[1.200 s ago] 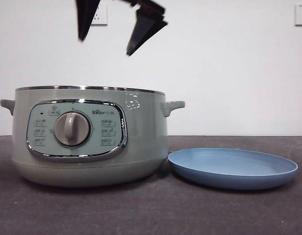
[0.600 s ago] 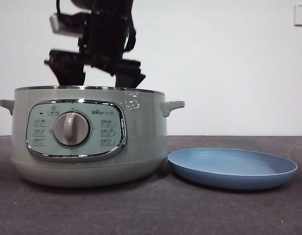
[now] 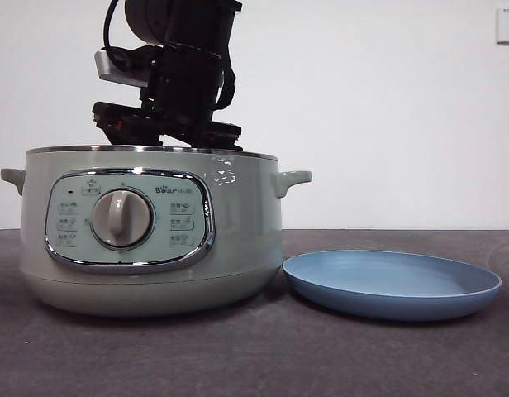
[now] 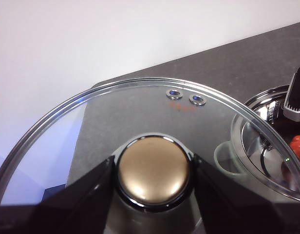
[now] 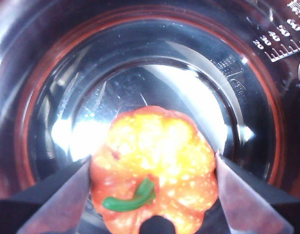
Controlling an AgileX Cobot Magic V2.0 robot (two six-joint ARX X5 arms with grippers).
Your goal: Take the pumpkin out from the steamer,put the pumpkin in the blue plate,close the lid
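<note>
Dark grey table point(image 3: 254, 364), steamer point(image 3: 238, 240) on it at left, blue plate point(image 3: 392, 284) just beside, right

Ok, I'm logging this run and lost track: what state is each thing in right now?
steamer: open, lid off.
pumpkin: lying in the steamer, between the right gripper's jaws.
lid: held by its knob, off to the side of the steamer.
blue plate: empty, on the table beside the steamer.
left gripper: shut on the lid's knob.
right gripper: down inside the steamer, jaws flanking the pumpkin; grip unclear.
</note>
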